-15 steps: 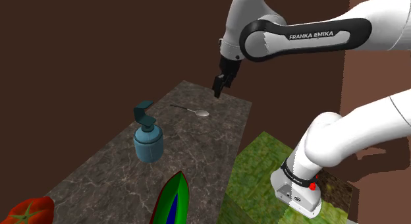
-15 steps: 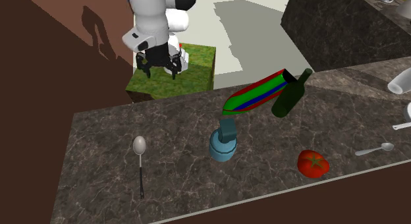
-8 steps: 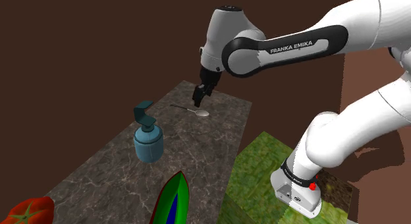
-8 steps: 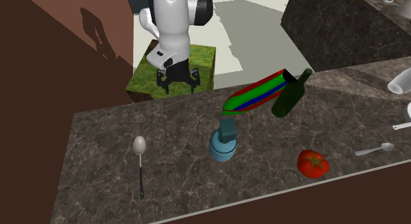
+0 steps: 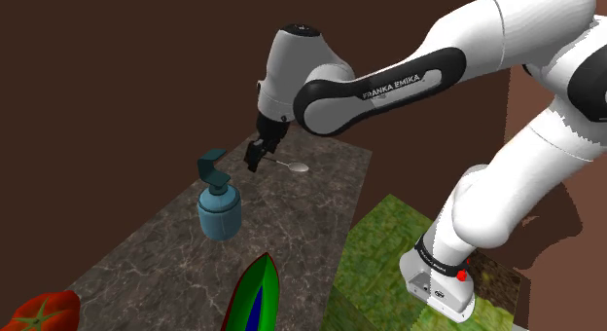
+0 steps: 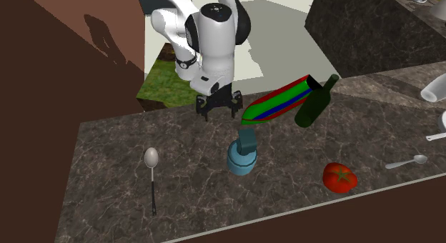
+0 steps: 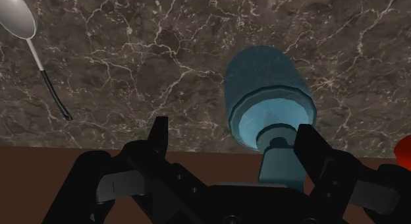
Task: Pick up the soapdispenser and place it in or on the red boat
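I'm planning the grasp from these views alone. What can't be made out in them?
- Boat: shoulder view, its near end is cut off by the bottom edge.
- Tomato: shoulder view, partly cut off by the bottom edge.
- Soap dispenser: wrist view, the pump's end is hidden behind the open gripper.
- White object: second exterior view, cut by the right edge; too little shows to name it.

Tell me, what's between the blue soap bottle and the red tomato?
Nothing. In the second exterior view, only bare marbled countertop lies between the soap bottle and the tomato.
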